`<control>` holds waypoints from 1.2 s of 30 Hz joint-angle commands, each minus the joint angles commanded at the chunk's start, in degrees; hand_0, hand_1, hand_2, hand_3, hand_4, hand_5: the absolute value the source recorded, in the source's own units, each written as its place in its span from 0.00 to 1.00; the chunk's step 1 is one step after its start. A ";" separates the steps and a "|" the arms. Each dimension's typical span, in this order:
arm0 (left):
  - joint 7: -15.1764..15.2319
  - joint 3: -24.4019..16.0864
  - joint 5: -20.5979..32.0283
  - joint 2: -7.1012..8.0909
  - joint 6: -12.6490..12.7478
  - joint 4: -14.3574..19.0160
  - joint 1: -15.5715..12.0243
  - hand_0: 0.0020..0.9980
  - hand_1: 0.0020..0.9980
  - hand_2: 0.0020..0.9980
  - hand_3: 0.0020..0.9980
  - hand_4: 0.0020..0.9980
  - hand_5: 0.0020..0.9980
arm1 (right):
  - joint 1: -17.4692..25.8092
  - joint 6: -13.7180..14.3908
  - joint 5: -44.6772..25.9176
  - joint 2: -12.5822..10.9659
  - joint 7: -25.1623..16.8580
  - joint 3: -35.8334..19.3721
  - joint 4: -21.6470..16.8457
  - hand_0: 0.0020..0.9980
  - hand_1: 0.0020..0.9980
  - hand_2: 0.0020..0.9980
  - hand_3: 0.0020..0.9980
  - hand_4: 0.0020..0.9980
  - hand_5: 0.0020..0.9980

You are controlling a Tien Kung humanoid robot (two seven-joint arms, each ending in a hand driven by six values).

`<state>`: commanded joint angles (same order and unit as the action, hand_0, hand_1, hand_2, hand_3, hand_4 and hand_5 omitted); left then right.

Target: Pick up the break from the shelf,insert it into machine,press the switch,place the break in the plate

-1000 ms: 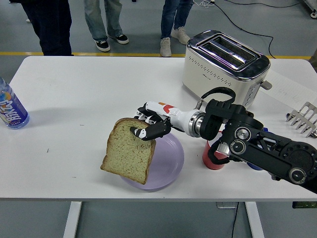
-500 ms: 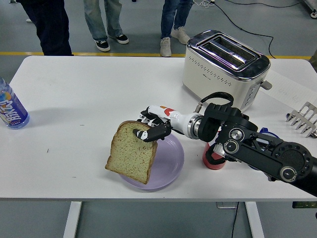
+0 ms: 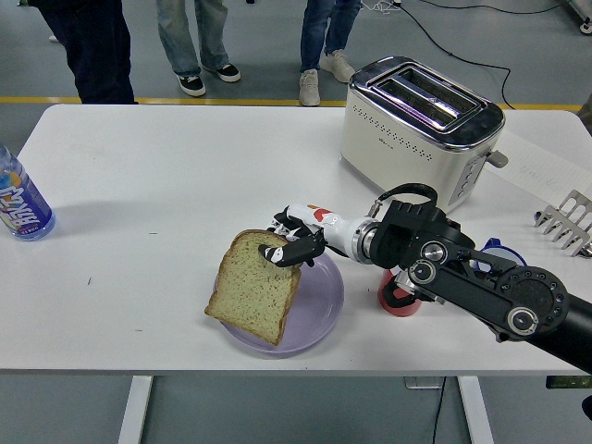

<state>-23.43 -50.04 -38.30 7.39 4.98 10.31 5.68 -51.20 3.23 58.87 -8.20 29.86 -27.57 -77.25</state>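
The toaster looks like cream painted metal with a shiny chrome top that catches the light, plus a row of tiny punched holes along the side. The table is a smooth matt white top. The plate looks like pale purple plastic with a soft sheen. The bread is rough and porous with a darker crust. The right hand is glossy black and white plastic, and its arm is matt black with silvery metal rings at the joints. The bottle is clear plastic with a glossy label.
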 joint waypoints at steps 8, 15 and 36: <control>0.05 0.21 0.17 0.03 -0.02 0.00 0.15 0.33 0.44 0.59 0.72 0.60 1.00 | 0.11 0.34 0.74 0.29 -0.15 0.22 1.41 0.12 0.18 0.42 0.49 0.45 0.00; 0.17 0.44 0.51 0.05 -0.01 0.00 0.31 0.33 0.44 0.59 0.72 0.59 1.00 | 0.02 -0.57 1.80 0.00 0.14 0.72 1.72 0.14 0.19 0.43 0.50 0.46 0.00; 0.22 0.59 0.70 0.02 -0.01 0.00 0.62 0.33 0.44 0.59 0.72 0.59 1.00 | -0.34 -3.39 7.30 0.21 0.29 1.22 2.12 0.22 0.34 0.52 0.55 0.55 0.01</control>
<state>-23.21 -49.45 -37.60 7.41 4.97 10.31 6.29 -51.54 -0.17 66.17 -8.00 30.15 -26.35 -75.13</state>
